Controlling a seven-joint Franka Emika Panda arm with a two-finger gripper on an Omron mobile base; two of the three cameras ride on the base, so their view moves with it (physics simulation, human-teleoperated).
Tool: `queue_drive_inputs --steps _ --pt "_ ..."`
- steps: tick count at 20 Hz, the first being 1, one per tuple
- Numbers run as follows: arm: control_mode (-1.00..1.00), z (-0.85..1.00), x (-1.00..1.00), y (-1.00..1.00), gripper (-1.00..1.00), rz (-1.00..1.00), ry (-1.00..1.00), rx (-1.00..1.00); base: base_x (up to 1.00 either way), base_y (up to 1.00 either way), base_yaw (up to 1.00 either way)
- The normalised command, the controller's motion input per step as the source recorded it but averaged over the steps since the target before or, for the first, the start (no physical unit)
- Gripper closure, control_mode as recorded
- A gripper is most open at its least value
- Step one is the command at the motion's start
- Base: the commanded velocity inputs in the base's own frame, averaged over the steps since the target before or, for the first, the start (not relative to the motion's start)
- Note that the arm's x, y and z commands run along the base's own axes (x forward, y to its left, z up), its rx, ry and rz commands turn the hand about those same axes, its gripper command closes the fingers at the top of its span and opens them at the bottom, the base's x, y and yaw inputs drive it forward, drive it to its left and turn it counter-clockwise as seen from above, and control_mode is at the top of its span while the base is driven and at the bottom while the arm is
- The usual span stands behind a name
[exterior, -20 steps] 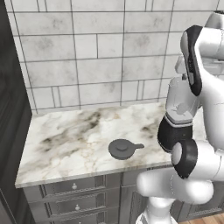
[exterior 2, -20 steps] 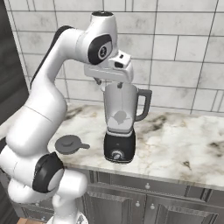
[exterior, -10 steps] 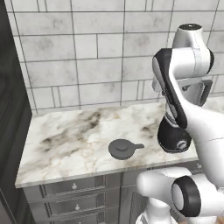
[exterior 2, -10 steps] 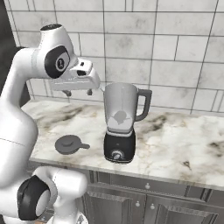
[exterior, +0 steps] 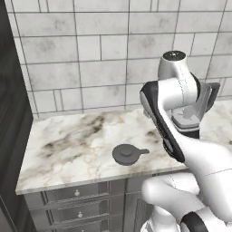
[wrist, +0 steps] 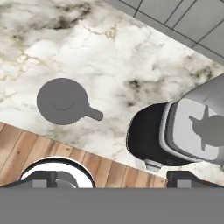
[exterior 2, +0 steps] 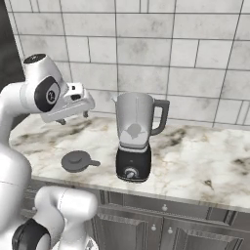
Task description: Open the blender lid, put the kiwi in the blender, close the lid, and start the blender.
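A: What has changed since a moment ago?

B: The arm has swung away from the blender point(exterior 2: 135, 139) toward the left end of the counter, so the gripper point(exterior 2: 73, 116) now hangs above the marble between the jar and the blender lid point(exterior 2: 77, 160). Before, it was right over the open jar.

A: And the hand itself?

B: Spread wide, nothing between the fingers. In the hand view the two dark fingertips point(wrist: 188, 177) stand far apart at the bottom edge, clear of everything.

A: Where is the lid?

B: Flat on the marble countertop point(exterior: 77, 140), near the front edge, knob up, apart from the blender and to its left in the right base view. Its short side tab points toward the blender base, so its long axis runs roughly along the counter front. In the hand view the lid point(wrist: 64, 101) sits at left with the tab aimed at the black base point(wrist: 146, 135).

A: The blender?

B: Upright, jar open at the top, dark handle point(exterior 2: 160, 115) on the side away from the lid, round knob point(exterior 2: 130, 172) facing the counter front. The hand view looks down into the jar at the blades point(wrist: 205, 127).

A: The kiwi?

B: I cannot tell; something pale shows low in the jar, too unclear to name
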Motion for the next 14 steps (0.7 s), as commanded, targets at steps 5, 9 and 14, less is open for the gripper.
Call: queue_drive_inputs --steps 5,9,14 --pt "-1.0 -0.54 0.03 0.46 -1.0 0.19 0.07 -0.06 0.0 0.0 0.0" --pt "-1.0 -0.54 0.19 0.77 -1.0 0.05 0.16 0.0 0.0 0.0 0.0" --pt "-1.0 -0.66 0.04 0.29 -1.0 0.0 0.06 0.0 0.0 0.0 0.0"
